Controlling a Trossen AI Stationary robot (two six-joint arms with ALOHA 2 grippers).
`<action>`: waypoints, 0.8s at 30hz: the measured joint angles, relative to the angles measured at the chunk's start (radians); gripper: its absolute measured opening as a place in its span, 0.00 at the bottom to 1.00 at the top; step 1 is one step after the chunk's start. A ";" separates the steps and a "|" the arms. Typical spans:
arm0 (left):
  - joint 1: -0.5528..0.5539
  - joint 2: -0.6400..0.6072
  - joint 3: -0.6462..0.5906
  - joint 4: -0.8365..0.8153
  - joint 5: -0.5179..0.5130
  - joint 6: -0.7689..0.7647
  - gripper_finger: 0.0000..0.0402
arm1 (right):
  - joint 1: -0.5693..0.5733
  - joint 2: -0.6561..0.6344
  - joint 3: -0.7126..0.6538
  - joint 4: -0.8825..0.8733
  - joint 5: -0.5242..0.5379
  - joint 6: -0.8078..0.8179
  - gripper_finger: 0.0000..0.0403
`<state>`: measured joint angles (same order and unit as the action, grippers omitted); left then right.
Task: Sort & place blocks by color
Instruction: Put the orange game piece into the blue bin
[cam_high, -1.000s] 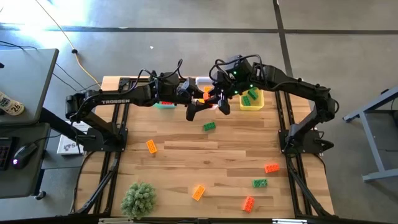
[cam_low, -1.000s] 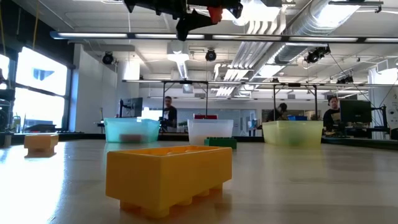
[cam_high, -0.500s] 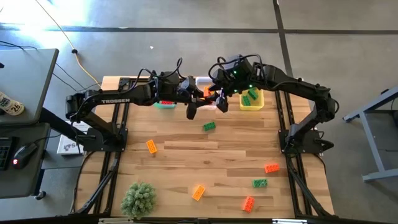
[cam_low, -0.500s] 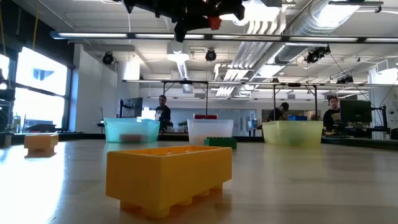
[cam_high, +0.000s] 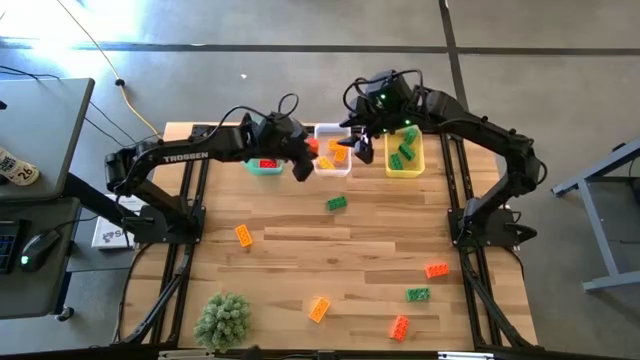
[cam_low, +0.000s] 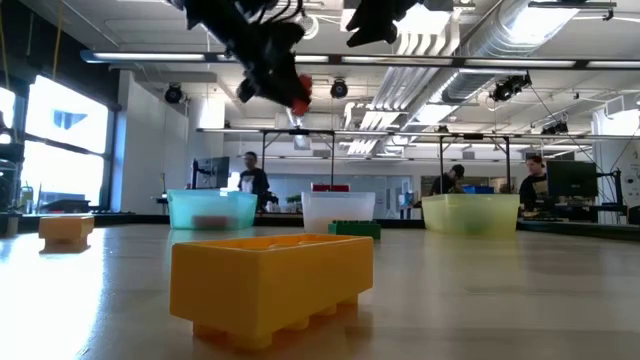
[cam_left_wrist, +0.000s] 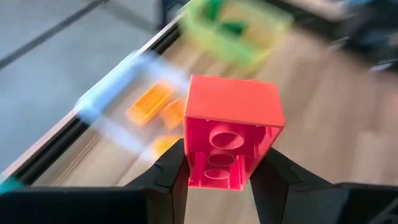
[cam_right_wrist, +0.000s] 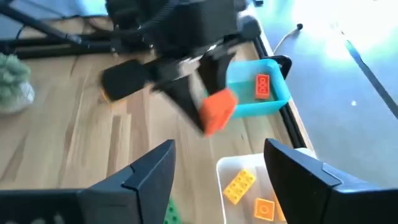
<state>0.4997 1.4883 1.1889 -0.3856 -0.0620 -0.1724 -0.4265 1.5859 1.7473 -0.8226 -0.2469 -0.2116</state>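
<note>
My left gripper (cam_high: 305, 153) is shut on a red-orange block (cam_left_wrist: 230, 127), high above the table's far side between the teal bin (cam_high: 263, 166) and the clear bin (cam_high: 333, 162). The low view shows the block (cam_low: 298, 94) at the tips of the slanting fingers. My right gripper (cam_high: 358, 147) hangs open and empty over the clear bin's right rim; its wrist view shows the red-orange block (cam_right_wrist: 217, 111) ahead of it. The teal bin holds a red block (cam_right_wrist: 262, 86), the clear bin yellow-orange blocks (cam_right_wrist: 239, 183), the yellow bin (cam_high: 404, 157) green blocks. My left gripper pinches the red-orange block by two opposite side walls (cam_left_wrist: 191, 155) between its two fingers (cam_left_wrist: 169, 168). The fingers come slanting down from the table's left. The block's hollow underside faces the wrist camera. It hangs lifted clear of the table and bins.
Loose blocks lie on the table: green (cam_high: 336, 203), yellow-orange (cam_high: 244, 235), yellow-orange (cam_high: 319, 309), red-orange (cam_high: 436, 270), green (cam_high: 418, 294), red-orange (cam_high: 400, 326). A fuzzy plant ball (cam_high: 222, 320) sits at the near left. People stand in the room behind the table.
The red-orange block has passed from my right gripper to my left one. My right gripper has let go and drawn back toward the table's right and far edge. My left gripper has swung toward the table's left with the block and tipped downward.
</note>
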 joint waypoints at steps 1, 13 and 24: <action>0.017 0.000 0.000 -0.038 -0.019 -0.015 0.26 | -0.010 0.005 0.000 -0.008 -0.012 -0.016 0.58; 0.206 0.000 0.000 -0.303 -0.070 -0.245 0.26 | -0.058 0.139 -0.030 -0.024 -0.061 -0.174 0.58; 0.271 0.041 0.000 -0.485 -0.045 -0.307 0.31 | -0.048 0.249 -0.030 -0.026 -0.097 -0.159 0.58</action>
<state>0.7709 1.5294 1.1889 -0.8707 -0.1067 -0.4796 -0.4748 1.8349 1.7176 -0.8486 -0.3443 -0.3705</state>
